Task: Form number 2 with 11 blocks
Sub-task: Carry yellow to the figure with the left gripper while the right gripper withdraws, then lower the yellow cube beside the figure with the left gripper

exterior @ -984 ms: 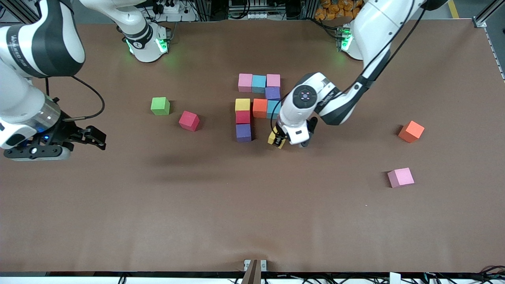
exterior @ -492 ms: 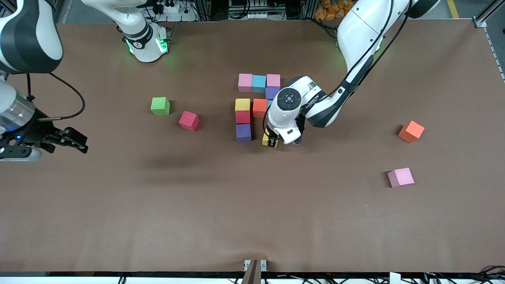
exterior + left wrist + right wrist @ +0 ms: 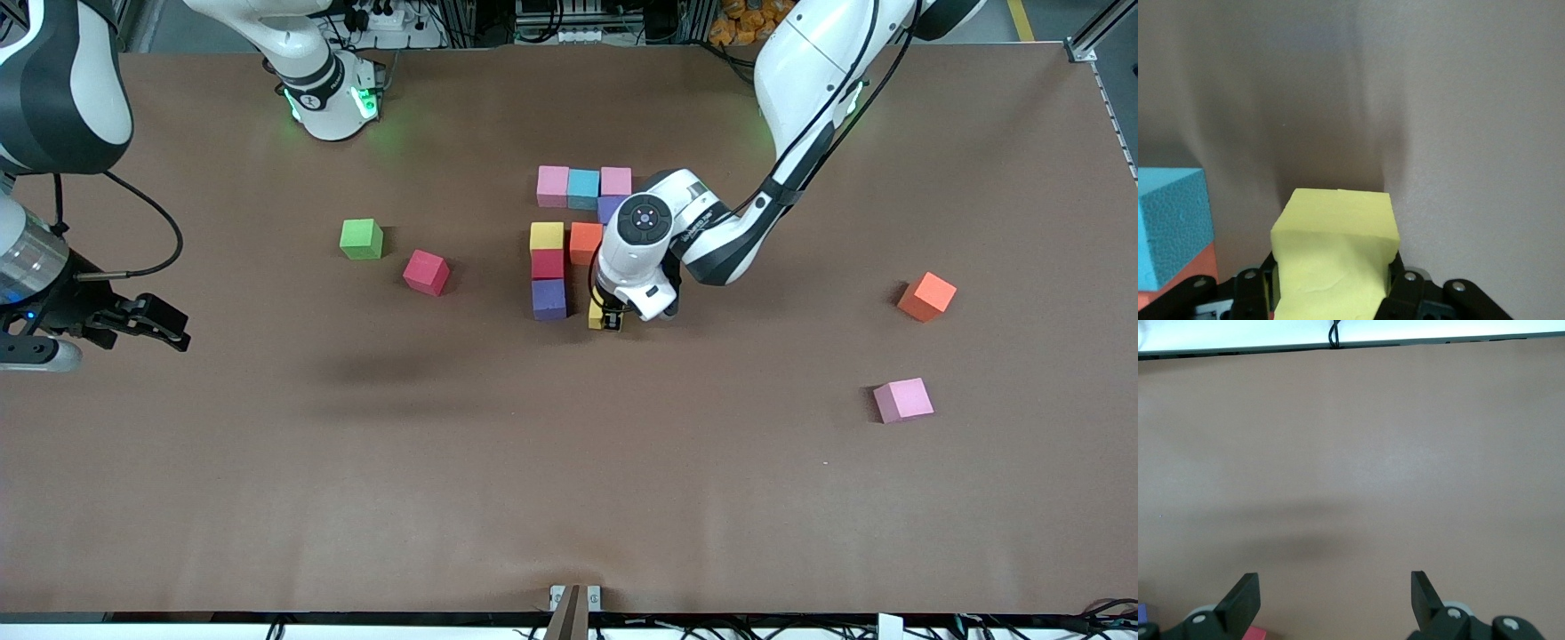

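On the table (image 3: 569,462) I have the 2 (image 3: 578,240) partly built near the middle: pink-blue-pink top row, purple under its left-arm end, then yellow, orange and a blue mostly hidden by my left arm, then red and purple running down toward the front camera. Its long axis runs from the bases toward the camera, top at the bases' end.

My left gripper (image 3: 608,317) is clamped on a yellow cube (image 3: 596,313), low and just beside the lower purple cube (image 3: 548,299). I judge this is the middle of the bottom row. To do it well I would square the cube's faces to the purple one, slide it flush, set it flat, then open. From the wrist, the cube (image 3: 1335,260) sits straight between the fingers (image 3: 1405,283).

My right gripper (image 3: 133,316) waits with jaws wide over the right arm's end of the table.

The red cube (image 3: 426,271), beside the green one (image 3: 361,238), should finish the row.
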Available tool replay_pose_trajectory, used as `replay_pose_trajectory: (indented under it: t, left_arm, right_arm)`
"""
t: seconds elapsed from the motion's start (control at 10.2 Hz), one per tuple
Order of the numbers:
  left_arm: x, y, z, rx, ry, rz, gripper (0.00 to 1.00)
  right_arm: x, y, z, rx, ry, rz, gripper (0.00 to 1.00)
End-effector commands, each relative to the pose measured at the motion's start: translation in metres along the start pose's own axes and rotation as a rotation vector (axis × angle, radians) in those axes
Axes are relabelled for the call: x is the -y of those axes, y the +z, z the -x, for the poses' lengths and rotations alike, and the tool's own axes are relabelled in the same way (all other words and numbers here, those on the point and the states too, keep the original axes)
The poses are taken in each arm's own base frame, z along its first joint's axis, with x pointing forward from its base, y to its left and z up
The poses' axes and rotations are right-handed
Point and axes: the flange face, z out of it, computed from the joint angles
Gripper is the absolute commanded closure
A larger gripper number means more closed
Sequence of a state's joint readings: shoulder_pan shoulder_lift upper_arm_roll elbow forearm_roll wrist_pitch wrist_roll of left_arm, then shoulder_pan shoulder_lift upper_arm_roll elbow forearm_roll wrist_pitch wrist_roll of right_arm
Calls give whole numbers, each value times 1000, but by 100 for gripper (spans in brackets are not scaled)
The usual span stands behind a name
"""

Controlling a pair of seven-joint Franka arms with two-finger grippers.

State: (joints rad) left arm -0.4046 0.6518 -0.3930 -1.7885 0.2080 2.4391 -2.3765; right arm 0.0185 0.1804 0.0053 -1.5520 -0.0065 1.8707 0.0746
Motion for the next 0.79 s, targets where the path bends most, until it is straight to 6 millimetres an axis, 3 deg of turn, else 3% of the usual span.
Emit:
replay_pose_trajectory:
  t: [0.0, 0.69]
  left_arm:
    - [4, -7, 17, -7, -50, 15, 57]
    - [12, 3, 26, -39, -64, 29, 57]
  right_arm:
    - [0, -4, -5, -1, 16, 1, 0]
    - [5, -5, -4, -3, 9, 0, 0]
